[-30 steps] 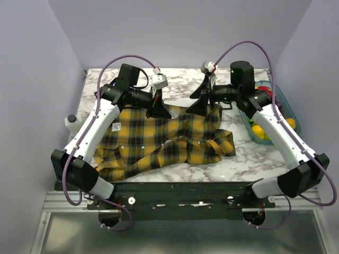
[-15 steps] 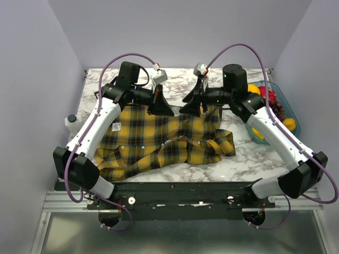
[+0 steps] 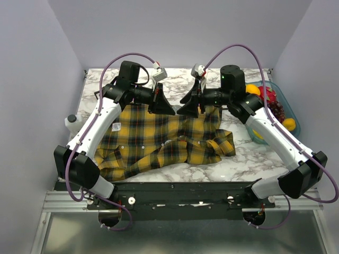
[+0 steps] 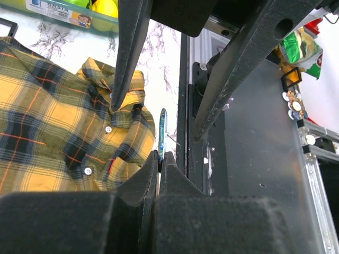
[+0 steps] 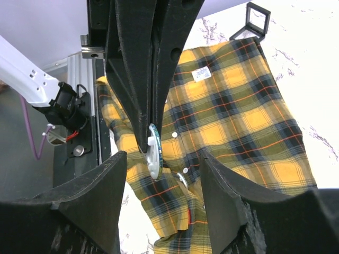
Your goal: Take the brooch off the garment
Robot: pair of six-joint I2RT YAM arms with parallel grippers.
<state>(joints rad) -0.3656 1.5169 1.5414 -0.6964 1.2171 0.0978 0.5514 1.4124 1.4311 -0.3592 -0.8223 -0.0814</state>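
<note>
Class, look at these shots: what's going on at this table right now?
The left gripper is shut on the brooch, holding the small teal disc edge-on in the air above the plaid shirt, which lies spread on the marble table. The brooch looks free of the cloth. The right gripper is open, its fingers either side of the disc without touching it, perhaps ready to take it.
</note>
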